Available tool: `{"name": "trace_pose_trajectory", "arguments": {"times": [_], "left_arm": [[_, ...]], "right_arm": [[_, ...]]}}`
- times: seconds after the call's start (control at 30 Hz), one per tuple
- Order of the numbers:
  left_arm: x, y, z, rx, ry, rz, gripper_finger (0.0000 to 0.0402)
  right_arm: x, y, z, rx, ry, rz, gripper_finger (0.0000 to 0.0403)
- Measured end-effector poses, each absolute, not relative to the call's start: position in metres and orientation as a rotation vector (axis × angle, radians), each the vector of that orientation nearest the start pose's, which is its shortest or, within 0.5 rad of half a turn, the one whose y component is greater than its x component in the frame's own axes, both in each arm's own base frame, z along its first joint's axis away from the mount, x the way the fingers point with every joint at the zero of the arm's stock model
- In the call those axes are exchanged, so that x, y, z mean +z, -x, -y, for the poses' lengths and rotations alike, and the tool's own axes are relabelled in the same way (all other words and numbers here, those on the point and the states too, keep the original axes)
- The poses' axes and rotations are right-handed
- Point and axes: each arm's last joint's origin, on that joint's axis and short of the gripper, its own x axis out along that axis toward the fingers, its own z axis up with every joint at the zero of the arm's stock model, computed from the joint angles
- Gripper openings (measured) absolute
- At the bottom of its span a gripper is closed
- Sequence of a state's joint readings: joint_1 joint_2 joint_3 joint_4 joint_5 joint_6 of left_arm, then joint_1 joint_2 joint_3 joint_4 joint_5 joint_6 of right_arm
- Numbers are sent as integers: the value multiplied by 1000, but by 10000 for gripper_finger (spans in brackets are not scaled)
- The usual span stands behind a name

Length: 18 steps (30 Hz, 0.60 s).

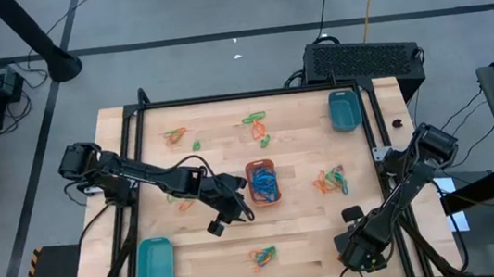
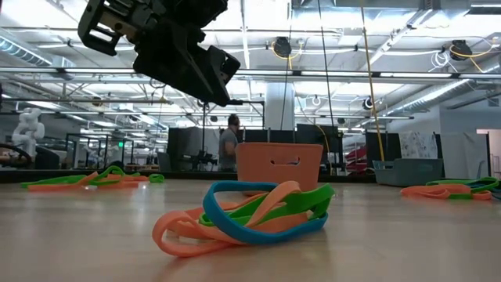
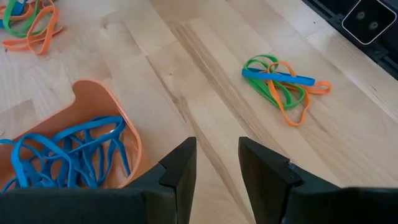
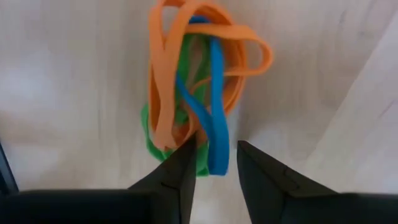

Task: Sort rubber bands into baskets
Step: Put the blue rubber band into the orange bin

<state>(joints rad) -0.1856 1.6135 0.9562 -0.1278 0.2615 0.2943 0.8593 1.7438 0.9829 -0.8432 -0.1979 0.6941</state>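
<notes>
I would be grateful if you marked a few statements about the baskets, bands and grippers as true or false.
1. The orange basket holds blue rubber bands. True.
2. Both teal baskets hold bands. False: the far teal basket and the near teal basket look empty.
3. The left gripper grips a band. False: its fingers stand apart with nothing between them, beside the orange basket.
4. A tangle of orange, blue and green bands lies just ahead of the right gripper. True.

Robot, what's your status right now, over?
Left gripper open, beside orange basket. Right gripper open over tangle of rubber bands. No obstacle seen.
</notes>
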Motion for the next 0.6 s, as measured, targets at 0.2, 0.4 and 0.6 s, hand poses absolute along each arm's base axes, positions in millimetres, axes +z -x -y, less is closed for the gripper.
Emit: {"name": "trace_pose_trajectory", "arguments": {"times": [0.2,0.4,0.6], "left_arm": [[197,-323,68,-537,-244,-722,128],[199,-324,68,-535,-246,-704,128],[199,-324,68,-535,-246,-705,128]], "right_arm": [[147,-177,-215,241,12,-1761,40],[158,-178,-210,242,-28,-1738,9],[170,-179,-201,185,-52,-1763,3]]}}
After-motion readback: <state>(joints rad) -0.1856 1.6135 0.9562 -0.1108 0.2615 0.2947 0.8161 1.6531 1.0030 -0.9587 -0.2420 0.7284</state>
